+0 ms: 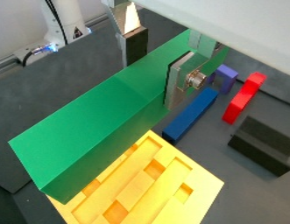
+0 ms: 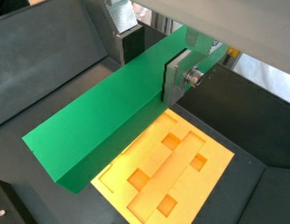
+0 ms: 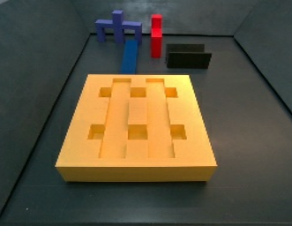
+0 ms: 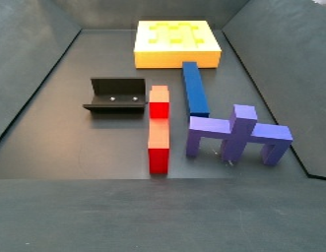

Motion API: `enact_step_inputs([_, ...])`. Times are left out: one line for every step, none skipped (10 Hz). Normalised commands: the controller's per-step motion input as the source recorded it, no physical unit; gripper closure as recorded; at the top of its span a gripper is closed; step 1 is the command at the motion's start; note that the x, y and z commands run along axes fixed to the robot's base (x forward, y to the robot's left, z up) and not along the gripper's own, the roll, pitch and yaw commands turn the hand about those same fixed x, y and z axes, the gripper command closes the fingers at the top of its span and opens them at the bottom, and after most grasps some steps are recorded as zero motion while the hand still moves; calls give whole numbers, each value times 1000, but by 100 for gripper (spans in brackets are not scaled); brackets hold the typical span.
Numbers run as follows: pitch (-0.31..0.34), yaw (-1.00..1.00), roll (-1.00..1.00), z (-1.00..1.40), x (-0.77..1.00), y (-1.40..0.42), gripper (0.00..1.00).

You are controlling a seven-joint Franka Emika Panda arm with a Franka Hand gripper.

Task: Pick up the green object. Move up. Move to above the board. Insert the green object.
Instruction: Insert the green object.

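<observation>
I am clamping the green object (image 1: 106,118) between my gripper (image 2: 179,72) fingers, holding it raised well over the board (image 2: 182,171) in both wrist views. The pickup and lift look done; lowering and inserting are remaining.
</observation>
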Motion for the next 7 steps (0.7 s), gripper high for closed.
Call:
enact_step_inputs([0,0,6,-1000,0,0,100])
enact_step_inputs([0,0,14,-1000,0,3,100])
enact_step_inputs([0,0,16,-1000,0,3,100])
enact_step_inputs([-19,0,83,-1000,-180,-160,100])
enact_step_inputs([-30,0,187,-1000,-151,-131,100])
enact_step_inputs([-29,0,150,-1000,-171,-191,100])
enact_step_inputs([-41,29,133,-1000,-226,-186,100])
